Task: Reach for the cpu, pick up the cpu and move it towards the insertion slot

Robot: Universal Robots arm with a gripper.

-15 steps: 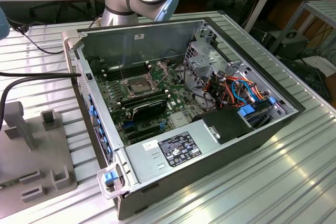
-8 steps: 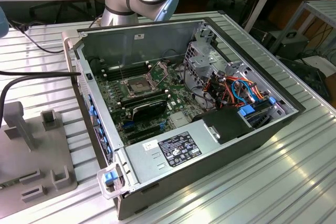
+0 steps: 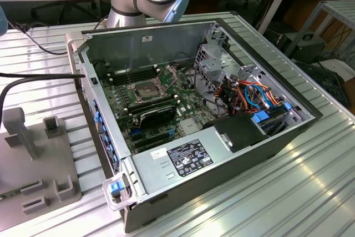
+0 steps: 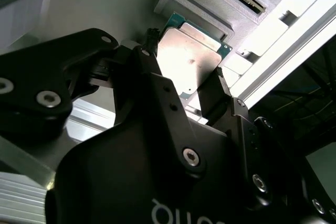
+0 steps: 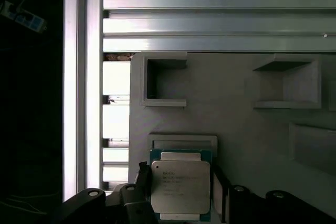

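The cpu [image 5: 181, 190] is a small square chip with a dull silver face on a green base. It lies on a grey fixture plate [image 5: 236, 114], its far edge against a low ledge [image 5: 184, 142]. My gripper [image 5: 181, 182] straddles it, with one black finger [image 5: 143, 181] against each opposite side, shut on the chip. In the second wrist view the cpu [image 4: 191, 59] shows between the fingers [image 4: 153, 74] of the gripper [image 4: 186, 80]. The insertion slot [image 3: 142, 89], a silver-framed socket with a dark centre, sits on the motherboard inside the open computer case [image 3: 150, 37].
Square pockets [image 5: 165, 80] stand on the fixture plate beyond the cpu. Ribbed aluminium table rails [image 5: 210, 24] border it. In the case, a black finned block [image 3: 158, 114], a drive cage [image 3: 213, 62] and bundled cables [image 3: 249, 95] surround the socket. A grey fixture [image 3: 33, 159] lies at the exterior view's left.
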